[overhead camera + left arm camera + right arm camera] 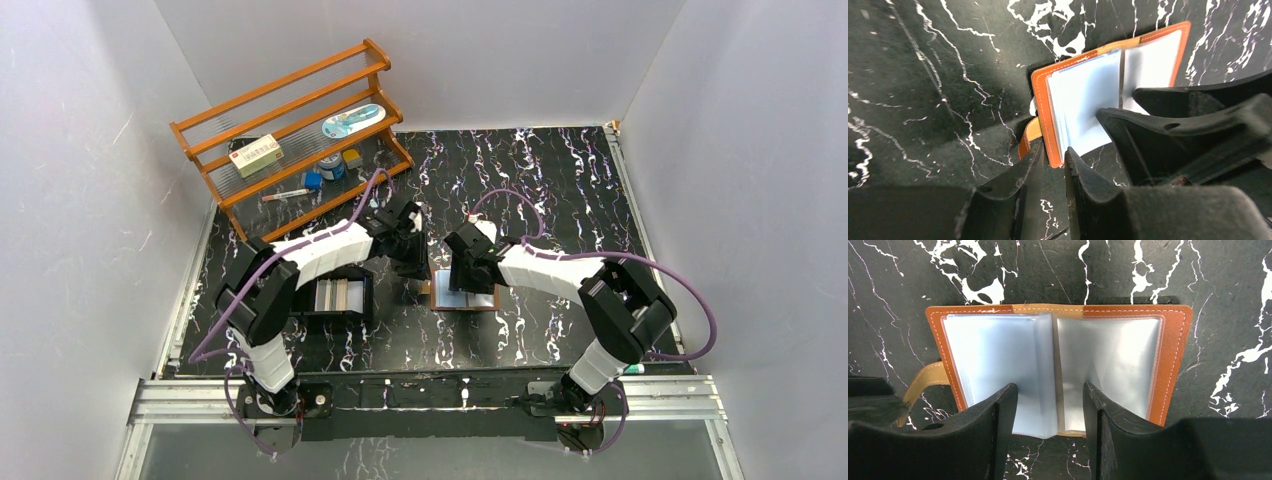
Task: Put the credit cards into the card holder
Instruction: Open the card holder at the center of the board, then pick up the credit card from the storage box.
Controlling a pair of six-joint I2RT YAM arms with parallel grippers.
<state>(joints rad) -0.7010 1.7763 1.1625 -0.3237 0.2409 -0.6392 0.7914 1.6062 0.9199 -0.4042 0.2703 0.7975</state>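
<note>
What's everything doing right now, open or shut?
holder: open, lying flat, clear pockets showing.
right gripper: open, over holder's middle.
left gripper: narrow gap, at holder's corner; grip unclear.
cards: lying in tray.

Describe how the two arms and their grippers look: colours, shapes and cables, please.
Both the left arm and the right arm have white shells between chunky black joints. A purple cable loops along each. The left gripper and the right gripper each have two matte black, tapered fingers.
</note>
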